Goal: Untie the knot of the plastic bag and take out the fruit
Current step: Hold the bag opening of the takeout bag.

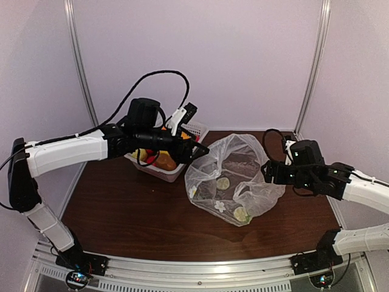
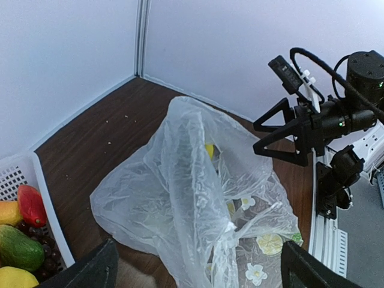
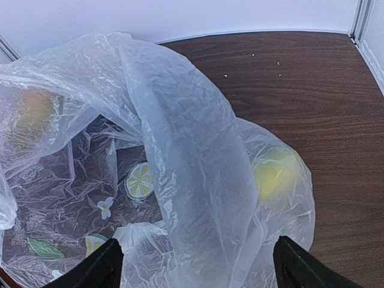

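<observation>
Your left gripper [image 2: 197, 252] hangs high over the near-left side of the plastic bag [image 1: 234, 179] with its 2 fingers spread wide. Loose film lies below them, but nothing is pinched. Your right gripper [image 2: 254, 138] faces it from the bag's opposite side, jaws also apart. Its tips sit close to the film, and you cannot tell whether they touch it.

The dark wooden table [image 1: 121, 207] carries everything. The bag sits on it right of centre, between your 2 grippers, puffed up and crumpled, with 1 tall fold standing along its middle.

The white lattice basket [image 2: 24, 174] stands just beside the bag's left side, under your left arm. In it you can see a red fruit [image 2: 30, 204], a green fruit [image 2: 18, 247], a yellow fruit [image 2: 15, 277] and some dark grapes [image 2: 43, 255].

On the bag, 1 yellow-green print [image 3: 273, 174] shows through the film, on the wall on the right gripper's side. Nothing in the bag is clear enough to name.

The smallest details are the prints on the film: a lime slice [image 3: 139, 180] and a white flower [image 3: 105, 207].
</observation>
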Tool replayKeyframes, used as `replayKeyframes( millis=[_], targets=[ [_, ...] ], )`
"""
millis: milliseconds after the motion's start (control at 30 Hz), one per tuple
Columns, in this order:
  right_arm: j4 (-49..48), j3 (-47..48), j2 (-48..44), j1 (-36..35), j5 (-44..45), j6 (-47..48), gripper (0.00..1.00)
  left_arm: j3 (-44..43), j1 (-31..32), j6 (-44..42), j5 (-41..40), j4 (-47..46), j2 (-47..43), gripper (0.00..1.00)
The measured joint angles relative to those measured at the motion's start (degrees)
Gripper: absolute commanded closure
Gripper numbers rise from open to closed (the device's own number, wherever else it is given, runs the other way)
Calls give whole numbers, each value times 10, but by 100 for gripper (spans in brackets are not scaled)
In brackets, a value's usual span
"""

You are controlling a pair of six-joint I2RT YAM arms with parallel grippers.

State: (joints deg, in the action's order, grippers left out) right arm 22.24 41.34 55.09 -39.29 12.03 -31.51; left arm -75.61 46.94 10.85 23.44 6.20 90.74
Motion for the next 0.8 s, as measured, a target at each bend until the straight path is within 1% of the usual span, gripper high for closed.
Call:
replayKeyframes(
  millis=[67, 133, 200, 267, 367, 400, 500, 533, 600, 633, 700, 800],
  targets=[
    [-10, -5, 8, 2, -7, 0, 18, 0, 0, 0, 0, 6, 16, 5],
    [-16, -12, 15, 3, -13, 0, 22, 0, 0, -1, 0, 15, 29, 8],
    [-20, -18, 23, 5, -18, 0, 27, 0, 0, -4, 0, 22, 39, 15],
    [-24, -22, 30, 5, -20, -1, 34, 0, 0, -6, 0, 28, 45, 23],
    [-28, -23, 37, 5, -22, -1, 52, 0, 0, -10, 0, 33, 49, 44],
    [-30, -23, 39, 6, -23, -2, 60, 0, 0, -10, 0, 35, 49, 50],
    [-35, -23, 42, 6, -26, 1, 75, 0, 0, -15, 2, 38, 49, 69],
    [-37, -23, 43, 6, -27, -2, 80, 0, 0, -17, 4, 39, 49, 80],
    [-40, -23, 46, 6, -29, -1, 88, 0, 1, -19, 7, 41, 49, 98],
    [-41, -23, 48, 6, -30, 0, 91, 0, 1, -20, 9, 42, 49, 100],
    [-43, -23, 52, 6, -31, 3, 99, 1, 4, -24, 10, 42, 49, 100],
    [-43, -18, 63, 7, -29, 18, 100, 4, 12, -26, 10, 41, 48, 100]
  ],
)
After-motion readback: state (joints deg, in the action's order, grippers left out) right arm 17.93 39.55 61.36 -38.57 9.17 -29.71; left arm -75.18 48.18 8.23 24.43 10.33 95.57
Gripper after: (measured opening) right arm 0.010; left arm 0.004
